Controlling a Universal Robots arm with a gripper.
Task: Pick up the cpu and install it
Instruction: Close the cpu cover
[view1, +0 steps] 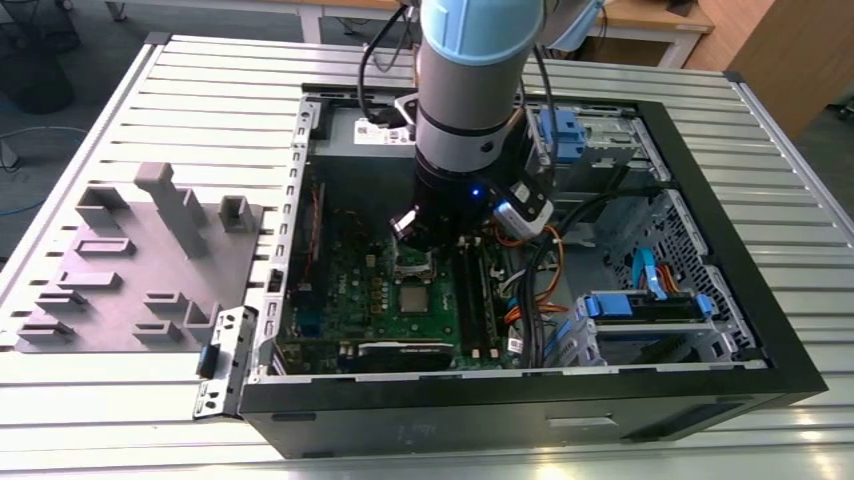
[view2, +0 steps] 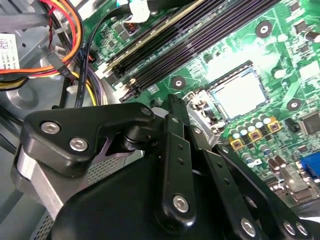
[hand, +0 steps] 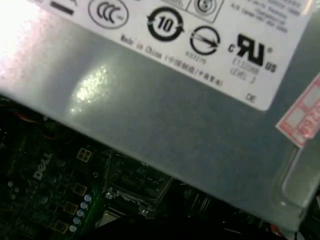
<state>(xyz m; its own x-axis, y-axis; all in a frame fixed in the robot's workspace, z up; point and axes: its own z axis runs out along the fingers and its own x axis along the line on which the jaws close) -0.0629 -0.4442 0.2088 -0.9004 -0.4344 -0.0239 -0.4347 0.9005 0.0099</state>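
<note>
**CPU in the socket, arm low over the board**

You've got the arm down inside the open computer case (view1: 747, 350), the gripper (view1: 416, 238) hanging just above the green motherboard (view1: 350, 300) near the socket. In the second wrist view the cpu (view2: 241, 94) lies flat and square inside its socket, pale metal top up, with the shiny socket frame (view2: 201, 111) hinged open just beside it. The gripper's black linkages fill the foreground there, and the hand is fully shut; nothing shows between the fingertips.

Here is where it could bite you. The frame looks unlatched, so a nudge from the gripper body could knock the chip askew in its seat. You're also tight against the memory slots (view2: 200, 45) and a bundle of orange and yellow cables (view2: 60, 55); any sideways drift could snag a wire. In the first wrist view the grey box with the white label (hand: 165, 125) looms close, another thing to clip.

Around you: the case lies on its side on a ribbed metal table (view1: 200, 90), a grey moulded tray (view1: 134, 260) on the exterior view's left, wooden furniture beyond.
</note>
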